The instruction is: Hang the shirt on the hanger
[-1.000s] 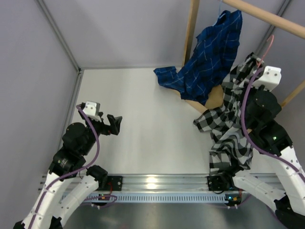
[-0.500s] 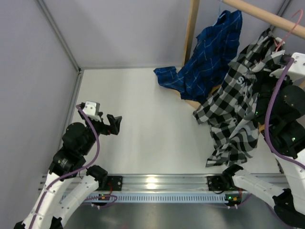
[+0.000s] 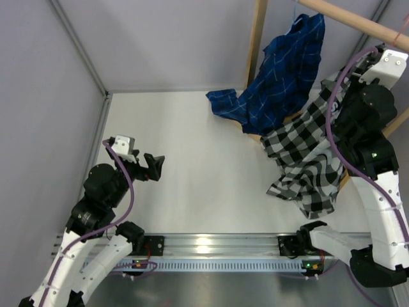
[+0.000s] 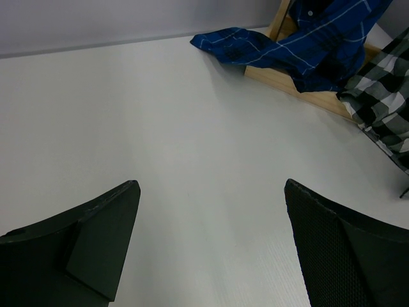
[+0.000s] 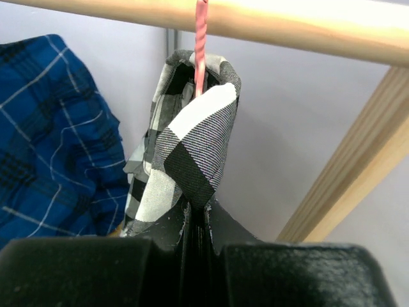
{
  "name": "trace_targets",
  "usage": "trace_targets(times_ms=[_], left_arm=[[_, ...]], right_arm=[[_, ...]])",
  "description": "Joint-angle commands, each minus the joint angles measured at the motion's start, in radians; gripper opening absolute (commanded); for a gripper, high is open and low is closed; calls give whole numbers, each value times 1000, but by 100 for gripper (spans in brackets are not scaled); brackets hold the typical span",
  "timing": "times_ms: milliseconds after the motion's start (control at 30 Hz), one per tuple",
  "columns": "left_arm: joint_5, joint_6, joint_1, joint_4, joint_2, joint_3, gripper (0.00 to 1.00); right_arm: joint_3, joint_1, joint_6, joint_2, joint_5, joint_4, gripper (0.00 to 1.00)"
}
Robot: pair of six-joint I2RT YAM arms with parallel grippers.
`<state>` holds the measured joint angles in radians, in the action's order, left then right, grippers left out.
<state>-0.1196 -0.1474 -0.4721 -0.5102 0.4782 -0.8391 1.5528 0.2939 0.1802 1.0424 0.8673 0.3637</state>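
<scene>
The black-and-white check shirt (image 3: 303, 163) hangs at the right, its lower part draping toward the table. My right gripper (image 5: 199, 206) is shut on a fold of the shirt (image 5: 192, 141) near the collar, just below the wooden rod (image 5: 268, 19). The hanger's pink wire (image 5: 200, 38) comes out of the collar and runs up across the rod; its top is cut off by the frame. From above, a pink bit of the hanger (image 3: 403, 29) shows beside the raised right arm (image 3: 364, 121). My left gripper (image 3: 153, 167) (image 4: 211, 185) hovers open over bare table, holding nothing.
A blue plaid shirt (image 3: 281, 70) (image 4: 307, 38) hangs from the rod (image 3: 358, 22) beside the check one, its tail on the table. The rack's wooden post (image 3: 257, 45) and base board (image 4: 307, 86) stand at the back right. Grey walls close the left and rear.
My right arm has risen a little further near the rod, carrying the check shirt and hanger with it. The left arm has not moved.
</scene>
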Motion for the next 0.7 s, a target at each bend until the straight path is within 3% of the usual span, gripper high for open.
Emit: trace_targets(times_ms=[0,267,500,667], left_arm=[[18,0,6,67,5,9,98],[20,2,6,68,11,8,98],[28,-1,41,67,31,9,98],[29,-1,44,68,34,9,98]], right_arm=[[-26,-50,-59,-47,-20,-81,0],[-148,-84,-128,-38,-37,-81,0],[-385,-93,-127,-35,1,-305,0],[-439,-93,-113,-2,7,-436,0]])
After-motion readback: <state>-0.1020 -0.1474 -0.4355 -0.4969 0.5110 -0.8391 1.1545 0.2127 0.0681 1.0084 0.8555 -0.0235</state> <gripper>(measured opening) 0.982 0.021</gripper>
